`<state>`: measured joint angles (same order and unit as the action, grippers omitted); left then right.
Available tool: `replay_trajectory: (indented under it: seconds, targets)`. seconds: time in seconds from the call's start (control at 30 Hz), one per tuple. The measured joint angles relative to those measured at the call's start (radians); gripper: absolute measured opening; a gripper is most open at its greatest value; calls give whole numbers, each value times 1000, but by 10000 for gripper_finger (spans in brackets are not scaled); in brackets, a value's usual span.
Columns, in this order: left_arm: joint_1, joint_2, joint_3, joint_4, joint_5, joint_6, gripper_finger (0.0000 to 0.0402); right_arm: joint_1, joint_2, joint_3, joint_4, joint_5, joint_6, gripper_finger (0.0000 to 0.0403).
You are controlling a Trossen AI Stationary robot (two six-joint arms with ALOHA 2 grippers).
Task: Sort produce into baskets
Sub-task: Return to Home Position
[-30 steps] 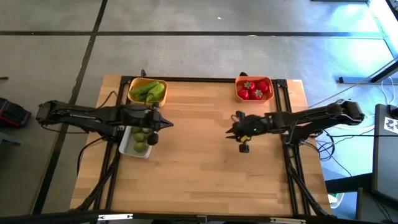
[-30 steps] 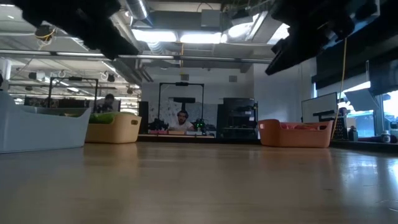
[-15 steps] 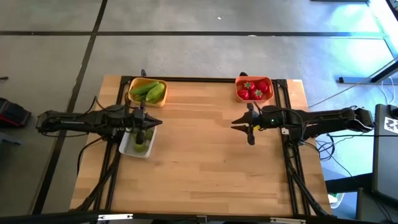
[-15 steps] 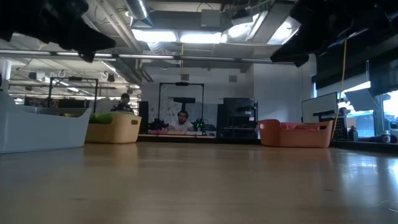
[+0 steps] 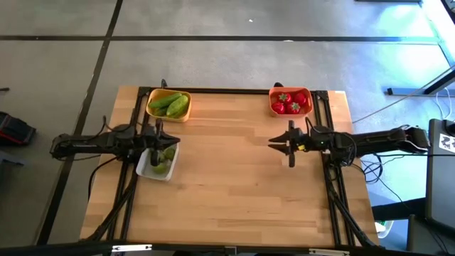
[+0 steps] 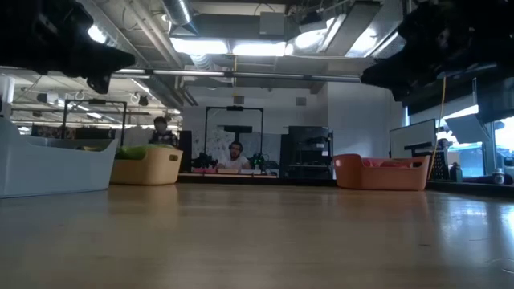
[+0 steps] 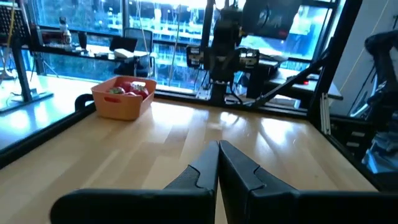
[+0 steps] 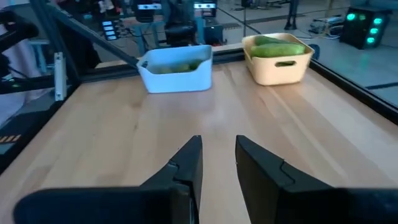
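Wooden tabletop [image 5: 227, 192] carries three bins, and all visible produce is sorted. Elongated green cucumber-like pieces [image 5: 170, 104] in yellow plastic bin [image 5: 148, 108]; round red green-topped pieces [image 5: 288, 105] in orange plastic bin [image 5: 271, 107]; small round green limes [image 5: 161, 163] in whitish translucent tray [image 5: 146, 171]. Sorting judged done, only parking left. Left gripper [image 5: 170, 140] is held level above tray, fingers pressed together, empty. Right gripper [image 5: 274, 142] is held near orange bin, fingers slightly parted, empty.
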<state>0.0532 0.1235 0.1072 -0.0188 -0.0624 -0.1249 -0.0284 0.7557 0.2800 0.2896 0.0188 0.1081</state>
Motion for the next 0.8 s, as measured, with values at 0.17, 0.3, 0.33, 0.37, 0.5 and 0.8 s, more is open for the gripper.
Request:
replay_trajectory:
  seconds: [0.17,0.3,0.33,0.37,0.5,0.8]
  targets:
    - [0,-73,-27,3,-2,0,7,2,-74,-50,-2,23,17,87]
    - [0,-116,-42,-14,-2,4,7,2,-168,-89,-37,4,18,87]
    - [0,-122,-46,-17,-2,4,7,2,-193,-101,-43,9,18,87]
    - [0,-120,-47,-15,-2,4,7,2,-219,-111,-52,23,18,87]
    - [0,-120,-51,-28,-2,3,7,2,-337,-160,-85,69,22,87]
    - [0,-120,-51,-23,-2,6,7,2,-547,-217,-125,41,22,87]
